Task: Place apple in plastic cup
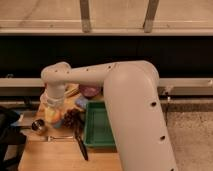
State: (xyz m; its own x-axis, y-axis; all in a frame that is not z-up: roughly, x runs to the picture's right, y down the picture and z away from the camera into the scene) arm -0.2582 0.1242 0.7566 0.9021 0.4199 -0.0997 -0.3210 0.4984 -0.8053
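My gripper [53,107] hangs straight down from the white arm [125,95] at the table's left back part. Right under it sits the plastic cup. The gripper is over the cup, and I cannot tell whether it holds the apple. A small bit of blue-grey [59,123] shows at the gripper's lower right edge and looks like the plastic cup. The rest of the cup is hidden by the gripper.
A shiny metal cup [38,125] stands left of the plastic cup and dark grapes [72,117] lie to its right. A green tray [100,127] is further right, with a purple bowl [90,91] behind it. A spoon [57,137] and a black utensil [80,146] lie in front.
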